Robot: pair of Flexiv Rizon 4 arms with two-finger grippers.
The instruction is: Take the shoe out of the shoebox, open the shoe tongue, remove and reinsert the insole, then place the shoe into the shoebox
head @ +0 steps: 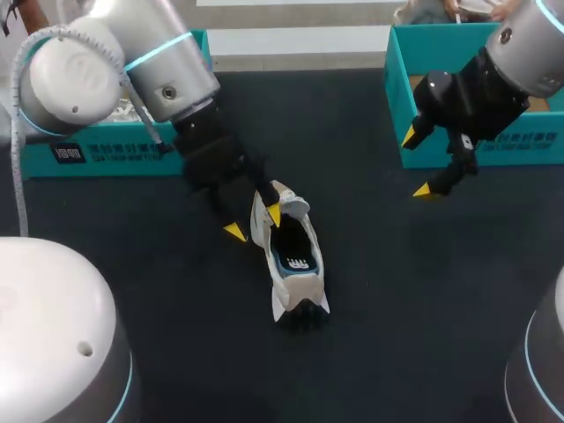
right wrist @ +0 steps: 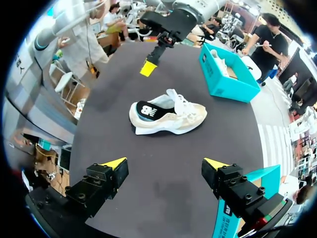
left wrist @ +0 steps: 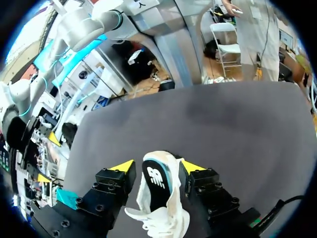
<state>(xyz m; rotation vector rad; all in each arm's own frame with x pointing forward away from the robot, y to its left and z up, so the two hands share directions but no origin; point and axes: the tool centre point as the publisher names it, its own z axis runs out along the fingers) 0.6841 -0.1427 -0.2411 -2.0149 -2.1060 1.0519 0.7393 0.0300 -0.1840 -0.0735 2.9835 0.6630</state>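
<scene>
Though the shoe (head: 291,264) already lies out on the table's middle, its insole looks seated (tongue work seems to be starting). Left gripper (head: 254,223) straddles the laced end, fingers apart; right gripper (head: 416,164) hangs spread near the far-right box (head: 395,106).

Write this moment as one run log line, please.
shoe upright on table | left gripper open over shoe | right gripper open, empty

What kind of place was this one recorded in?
Probably a robot lab or test workstation: a dark-covered table, two teal shoeboxes along its far side, and a white shoe between the left gripper's open fingers.
</scene>
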